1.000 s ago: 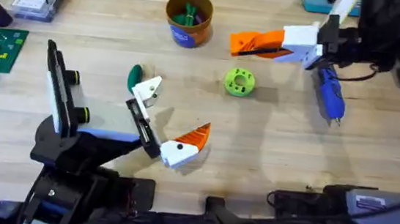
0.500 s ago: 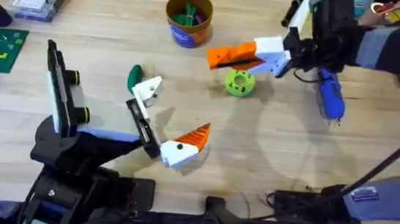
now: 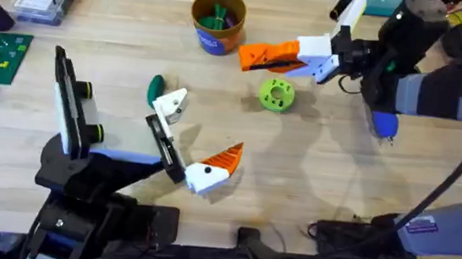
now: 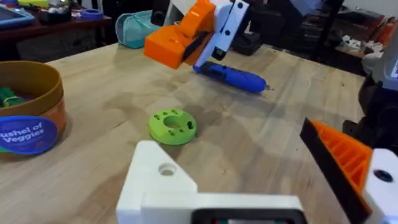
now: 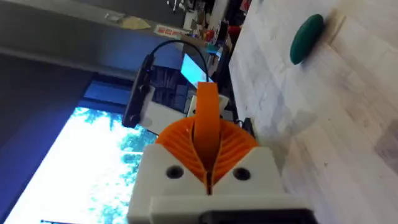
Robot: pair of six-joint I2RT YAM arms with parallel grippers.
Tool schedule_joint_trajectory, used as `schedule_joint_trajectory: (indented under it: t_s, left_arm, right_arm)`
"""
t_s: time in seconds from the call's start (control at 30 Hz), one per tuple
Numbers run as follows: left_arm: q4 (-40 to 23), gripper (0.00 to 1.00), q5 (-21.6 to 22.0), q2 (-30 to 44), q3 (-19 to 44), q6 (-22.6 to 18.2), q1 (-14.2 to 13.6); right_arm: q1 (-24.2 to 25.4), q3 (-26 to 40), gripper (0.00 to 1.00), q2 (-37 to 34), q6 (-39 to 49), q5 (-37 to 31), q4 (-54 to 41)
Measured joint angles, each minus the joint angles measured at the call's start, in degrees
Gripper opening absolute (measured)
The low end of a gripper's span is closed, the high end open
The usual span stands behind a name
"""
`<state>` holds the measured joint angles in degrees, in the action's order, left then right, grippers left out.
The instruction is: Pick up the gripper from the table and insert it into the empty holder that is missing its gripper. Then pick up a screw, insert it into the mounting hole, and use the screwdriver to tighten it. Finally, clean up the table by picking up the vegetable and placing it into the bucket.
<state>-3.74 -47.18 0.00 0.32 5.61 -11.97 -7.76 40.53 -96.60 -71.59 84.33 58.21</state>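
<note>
Right end effector (image 3: 250, 59) is up off the table (image 3: 336, 182), between the bucket (image 3: 217, 22) and the lime-green disc (image 3: 277, 94). Its orange pads (image 5: 233, 146) are clamped on an orange slab that sticks out between them. That looks like the gripper (image 5: 208, 118), though I can't confirm its shape.

Left end effector (image 3: 192, 138) is well above the table and spread wide with nothing between. On one end of the black bar is the bare white holder (image 3: 169, 105), on the other the fixed orange finger (image 3: 215, 166).

The dark green vegetable (image 3: 156, 90) lies on the table just beside the holder, well apart from the bucket. The bucket has green items inside.

The blue screwdriver (image 3: 382, 123) lies on the table, partly under the right arm.
</note>
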Motion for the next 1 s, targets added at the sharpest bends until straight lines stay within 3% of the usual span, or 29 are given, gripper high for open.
schedule_joint_trajectory:
  t_s: [0.27, 1.0]
  left_arm:
    - [0.01, 0.991, 0.00, 0.01, 0.00, 0.00, 0.01]
    - [0.00, 0.991, 0.00, -0.01, 0.00, 0.00, 0.00]
  right_arm:
    - [-2.78, -3.79, 0.007, 0.01, -9.83, -0.01, 5.09]
    - [-13.59, -5.38, 0.007, -3.54, -6.51, -0.01, 5.15]
